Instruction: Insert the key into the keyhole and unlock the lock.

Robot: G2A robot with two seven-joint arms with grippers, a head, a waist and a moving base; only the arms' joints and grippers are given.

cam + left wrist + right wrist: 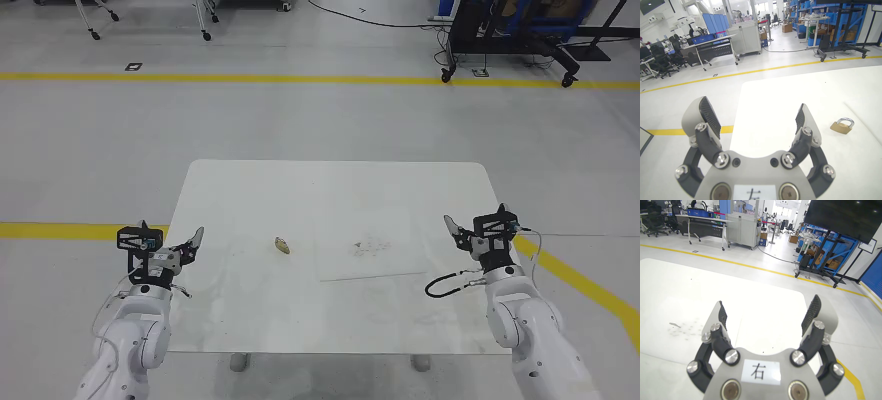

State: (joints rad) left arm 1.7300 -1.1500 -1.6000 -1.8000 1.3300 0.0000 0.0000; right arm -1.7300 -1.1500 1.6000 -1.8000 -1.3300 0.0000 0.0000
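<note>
Top view, your padlock (pixel 283 246) and key (pixel 675 324) lie apart on the table (pixel 400 190), left claw (pixel 753 106) and right claw (pixel 768 300) both spread wide, empty

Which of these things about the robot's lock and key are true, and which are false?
1. The brass padlock with a silver shackle lies on the white table. True.
2. A small silver key lies on the table too. True.
3. The key is stuck in the padlock. False: it lies apart from it.
4. The left gripper and the right gripper are both open. True.
5. The left gripper holds the padlock. False: it is empty, away from the padlock.
</note>
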